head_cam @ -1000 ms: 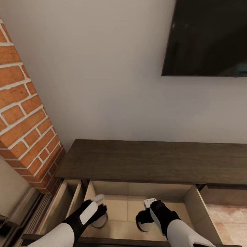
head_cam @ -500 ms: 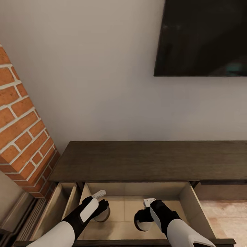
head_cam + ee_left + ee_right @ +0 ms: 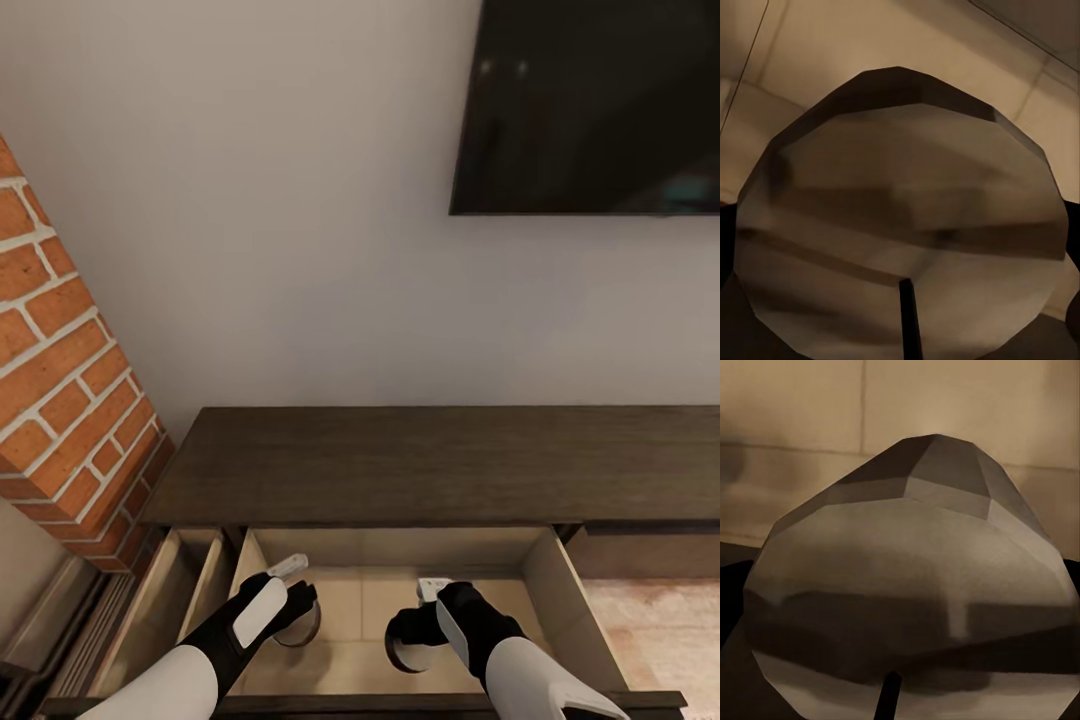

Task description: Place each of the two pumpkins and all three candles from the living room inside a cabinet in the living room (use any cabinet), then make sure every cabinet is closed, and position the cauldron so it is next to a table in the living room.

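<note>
While your left gripper [image 3: 296,610] and right gripper [image 3: 415,640] each clasp a pale faceted candle [image 3: 900,217] inside the cabinet [image 3: 440,465], its beige drawer [image 3: 560,590] gapes beneath them.

Head cam looks down from above, facing wall at 12 o'clock over the open cabinet drawer [image 3: 400,610]. Both wrist cams sit very close inside the same drawer [image 3: 907,37] [image 3: 945,405].
</note>
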Controlling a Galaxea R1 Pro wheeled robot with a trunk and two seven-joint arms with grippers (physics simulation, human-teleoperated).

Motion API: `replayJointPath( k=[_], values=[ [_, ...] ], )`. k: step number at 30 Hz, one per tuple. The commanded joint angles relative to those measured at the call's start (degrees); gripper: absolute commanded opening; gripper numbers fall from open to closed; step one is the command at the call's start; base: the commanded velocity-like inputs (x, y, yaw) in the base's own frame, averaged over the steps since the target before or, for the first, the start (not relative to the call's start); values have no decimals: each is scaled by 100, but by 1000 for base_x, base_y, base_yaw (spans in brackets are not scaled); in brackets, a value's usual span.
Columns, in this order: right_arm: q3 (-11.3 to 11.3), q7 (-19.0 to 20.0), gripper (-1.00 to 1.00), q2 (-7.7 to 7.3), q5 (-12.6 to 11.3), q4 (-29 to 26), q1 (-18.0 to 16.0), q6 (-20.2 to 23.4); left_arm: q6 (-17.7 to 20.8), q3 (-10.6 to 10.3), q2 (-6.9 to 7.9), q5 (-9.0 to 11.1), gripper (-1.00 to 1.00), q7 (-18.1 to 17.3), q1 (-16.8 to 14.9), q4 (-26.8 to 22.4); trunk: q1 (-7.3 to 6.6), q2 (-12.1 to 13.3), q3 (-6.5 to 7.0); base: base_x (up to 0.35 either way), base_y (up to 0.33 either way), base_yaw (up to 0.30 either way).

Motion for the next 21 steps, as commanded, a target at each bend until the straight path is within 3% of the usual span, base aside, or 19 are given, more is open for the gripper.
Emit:
replayJointPath(
  k=[1, 21],
  values=[
    [-35, 34, -100, 4, 54, -14, -5, 30, 6, -34, 5, 40, -100, 47, -4, -11, -1, -2, -14, 0, 0, 0],
    [-35, 39, -100, 4, 49, -28, -12, 20, 6, -43, -13, 40, -100, 47, -4, -16, -1, -2, -201, -27, 0, 0]
  ],
)
